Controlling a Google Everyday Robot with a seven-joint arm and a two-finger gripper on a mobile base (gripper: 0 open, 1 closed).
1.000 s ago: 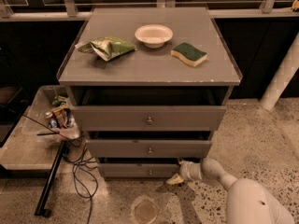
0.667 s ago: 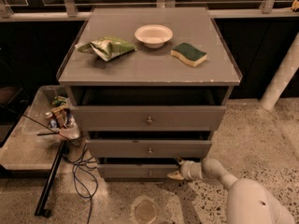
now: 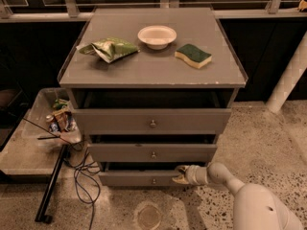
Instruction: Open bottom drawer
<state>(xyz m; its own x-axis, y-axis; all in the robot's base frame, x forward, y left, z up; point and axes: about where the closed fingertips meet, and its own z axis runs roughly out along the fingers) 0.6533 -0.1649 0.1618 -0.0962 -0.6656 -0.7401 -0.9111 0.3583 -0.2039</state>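
The bottom drawer [image 3: 129, 178] is the lowest, slimmest of three grey drawer fronts, with a small round metal knob [image 3: 154, 180] at its centre. A dark gap shows above its front. My gripper [image 3: 181, 175] reaches in from the lower right on a white arm [image 3: 225, 176]. Its tip is at the drawer's upper front edge, to the right of the knob. The mid-sized middle drawer [image 3: 152, 152] and the tallest top drawer [image 3: 151, 121] are above it, each slightly out.
On the cabinet top [image 3: 153, 66] lie a green chip bag [image 3: 110, 48], a white bowl [image 3: 157, 36] and a green-yellow sponge [image 3: 193, 55]. A clear bin of items [image 3: 60, 116], a black pole [image 3: 53, 183] and cables [image 3: 81, 176] are on the floor at left. A white post [image 3: 290, 75] stands at right.
The gripper has shifted slightly left along the bottom drawer's upper edge. The bottom drawer has come out slightly further.
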